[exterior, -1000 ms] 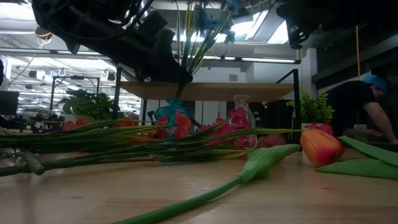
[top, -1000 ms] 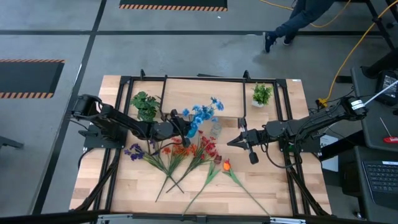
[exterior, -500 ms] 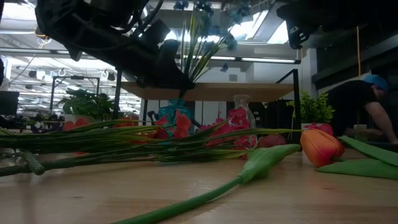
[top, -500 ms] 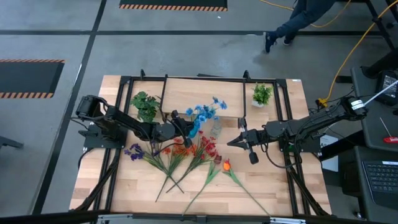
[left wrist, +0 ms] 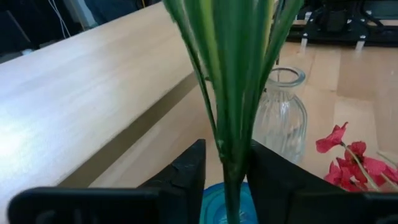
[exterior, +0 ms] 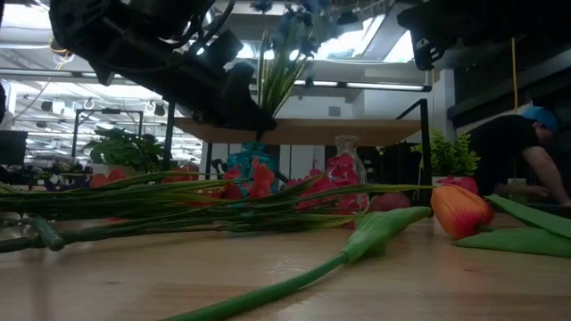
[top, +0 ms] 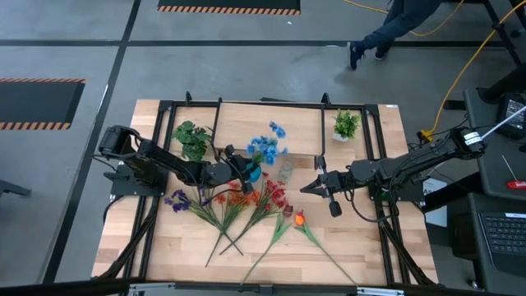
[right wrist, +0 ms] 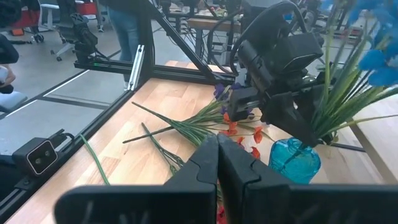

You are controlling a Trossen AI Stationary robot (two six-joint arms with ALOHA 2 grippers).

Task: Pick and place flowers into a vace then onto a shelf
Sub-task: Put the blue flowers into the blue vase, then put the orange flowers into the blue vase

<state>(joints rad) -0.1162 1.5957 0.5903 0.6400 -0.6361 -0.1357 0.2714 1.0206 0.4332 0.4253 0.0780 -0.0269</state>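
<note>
Above the surface (top: 271, 247) and beside the shelf (exterior: 303, 130), the left end effector (left wrist: 225, 165) loosely flanks the blue flowers (top: 265, 146) standing in the teal vase (right wrist: 295, 160), and should back off gently without tipping stems, while the right end effector (right wrist: 217, 163) waits pinched empty.
</note>
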